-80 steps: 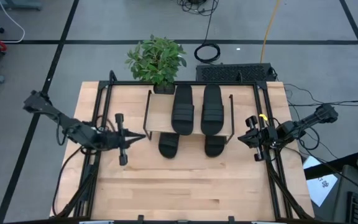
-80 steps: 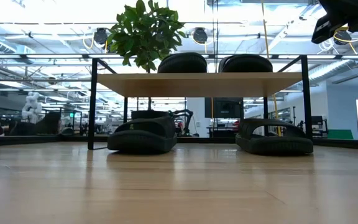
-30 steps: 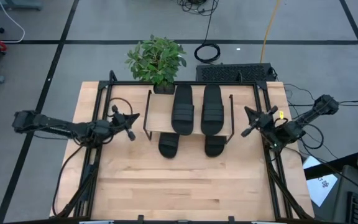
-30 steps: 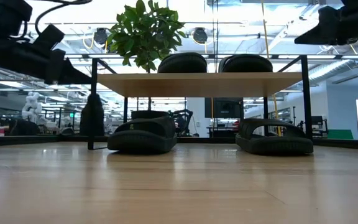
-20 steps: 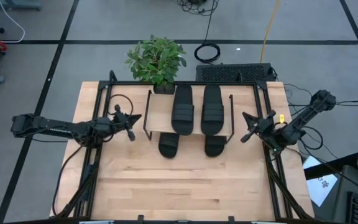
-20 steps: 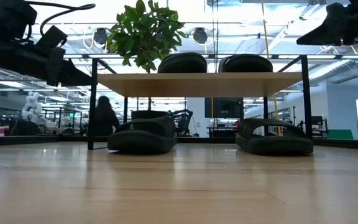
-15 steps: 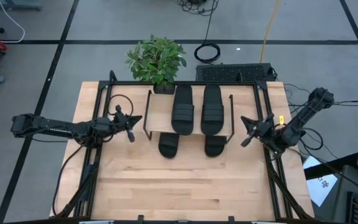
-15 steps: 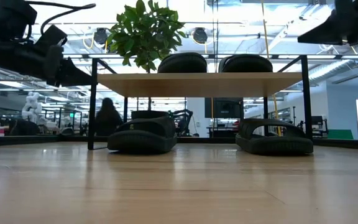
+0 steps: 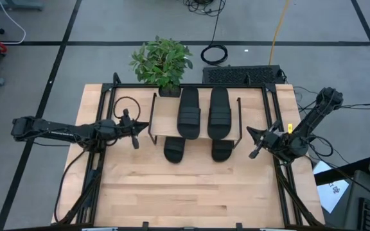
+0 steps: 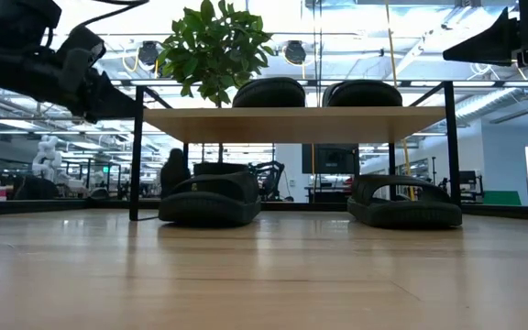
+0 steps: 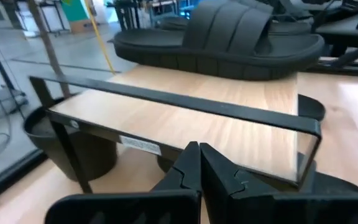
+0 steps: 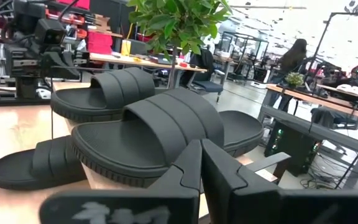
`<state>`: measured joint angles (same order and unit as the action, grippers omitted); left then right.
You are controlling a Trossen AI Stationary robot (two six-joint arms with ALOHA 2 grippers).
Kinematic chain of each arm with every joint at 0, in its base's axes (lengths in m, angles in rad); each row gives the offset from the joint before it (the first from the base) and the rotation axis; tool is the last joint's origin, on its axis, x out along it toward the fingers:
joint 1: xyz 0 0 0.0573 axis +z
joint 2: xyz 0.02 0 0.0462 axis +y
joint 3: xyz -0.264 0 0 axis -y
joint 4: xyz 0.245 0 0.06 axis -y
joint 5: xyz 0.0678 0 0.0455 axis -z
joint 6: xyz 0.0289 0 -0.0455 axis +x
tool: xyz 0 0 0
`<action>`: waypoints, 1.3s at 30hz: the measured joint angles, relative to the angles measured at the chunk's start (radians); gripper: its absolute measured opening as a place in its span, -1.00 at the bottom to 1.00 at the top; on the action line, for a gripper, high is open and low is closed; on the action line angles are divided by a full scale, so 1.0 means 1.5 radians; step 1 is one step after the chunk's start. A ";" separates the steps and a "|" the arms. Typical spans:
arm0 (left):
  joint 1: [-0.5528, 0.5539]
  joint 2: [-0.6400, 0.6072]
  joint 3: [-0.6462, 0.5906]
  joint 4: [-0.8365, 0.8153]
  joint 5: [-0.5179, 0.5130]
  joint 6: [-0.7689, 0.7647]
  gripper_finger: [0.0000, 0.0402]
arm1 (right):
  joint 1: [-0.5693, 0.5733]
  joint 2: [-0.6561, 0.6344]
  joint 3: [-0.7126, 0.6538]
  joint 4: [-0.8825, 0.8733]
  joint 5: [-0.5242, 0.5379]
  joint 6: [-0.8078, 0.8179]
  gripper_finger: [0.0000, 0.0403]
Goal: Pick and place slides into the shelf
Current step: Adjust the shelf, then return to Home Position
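Since a moment ago, the right gripper [image 9: 252,142] has drifted slightly along the table's right edge, nearer the back, while the left gripper [image 9: 139,128] has barely shifted, hanging just beside the shelf's left end. Both pairs of dark fingers are pressed together, holding nothing. Four matching black slide sandals with wide ribbed straps sit at the small low shelf [image 9: 166,119], a light wood board on thin black wire legs: two [image 9: 189,113] lie side by side on top (heels toward a leafy green potted plant [image 9: 162,62]), and two [image 10: 211,200] rest on the pale wooden table [image 9: 191,192] beneath it, toes poking out.
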<state>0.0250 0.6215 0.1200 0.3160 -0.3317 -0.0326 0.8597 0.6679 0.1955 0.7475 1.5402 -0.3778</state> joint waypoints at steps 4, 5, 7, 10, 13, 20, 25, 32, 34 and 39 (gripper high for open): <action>0.000 0.026 0.001 0.002 0.037 -0.015 -1.00 | 0.000 0.001 -0.009 0.000 0.000 0.016 -1.00; 0.000 0.032 0.001 0.004 0.045 -0.017 -1.00 | 0.000 0.001 -0.012 0.000 0.000 0.019 -1.00; -0.004 0.045 0.001 0.005 0.047 -0.020 -1.00 | 0.000 0.001 -0.018 0.000 0.000 0.024 -1.00; -0.011 0.058 0.001 0.005 0.044 -0.019 -1.00 | 0.000 0.001 -0.020 0.004 -0.001 0.025 -1.00; -0.015 0.064 0.001 0.011 0.044 -0.017 -1.00 | 0.000 0.001 -0.020 0.007 -0.001 0.024 -1.00; -0.032 0.066 0.001 0.016 0.050 -0.017 -1.00 | 0.000 0.001 -0.020 0.007 -0.001 0.023 -1.00; -0.044 0.066 0.001 0.016 0.046 -0.016 -1.00 | 0.000 0.001 -0.021 0.007 -0.001 0.022 -1.00; -0.045 0.065 0.001 0.004 0.016 -0.003 -1.00 | 0.000 0.001 -0.021 0.007 -0.001 0.022 -1.00; -0.044 0.065 0.001 -0.013 -0.047 0.001 -1.00 | 0.000 0.001 -0.021 0.007 -0.001 0.022 -1.00; -0.044 0.062 0.001 -0.039 -0.149 0.047 -1.00 | 0.007 -0.002 -0.021 0.008 -0.004 0.008 -1.00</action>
<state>-0.0409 0.7143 0.1219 0.2573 -0.5545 0.0375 0.8709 0.6650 0.1642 0.7593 1.5340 -0.3664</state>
